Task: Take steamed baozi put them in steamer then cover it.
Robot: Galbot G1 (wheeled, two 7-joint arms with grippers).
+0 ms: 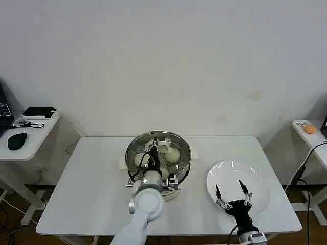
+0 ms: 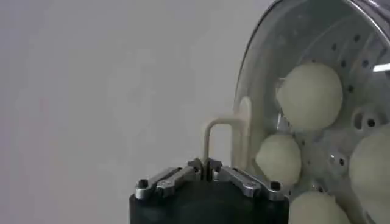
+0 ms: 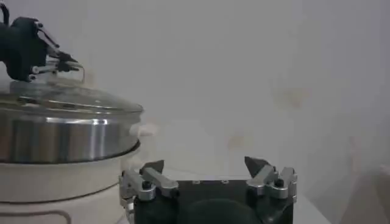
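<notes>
your baozi sit in the steamer under the cover, left hand clenched on its handle; only release remains, right hand released over the plate.

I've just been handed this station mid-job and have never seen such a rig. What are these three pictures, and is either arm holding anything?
The big picture comes from the robot's head, looking down at a white table. The other two come from cameras on its wrists. The steamer stands mid-table with the cover on it. The left gripper is shut on the cover's white handle. Its wrist camera looks through the glass at the steamed baozi inside. The right gripper hangs open over a white plate and holds nothing. Its camera looks sideways at the pot.
</notes>
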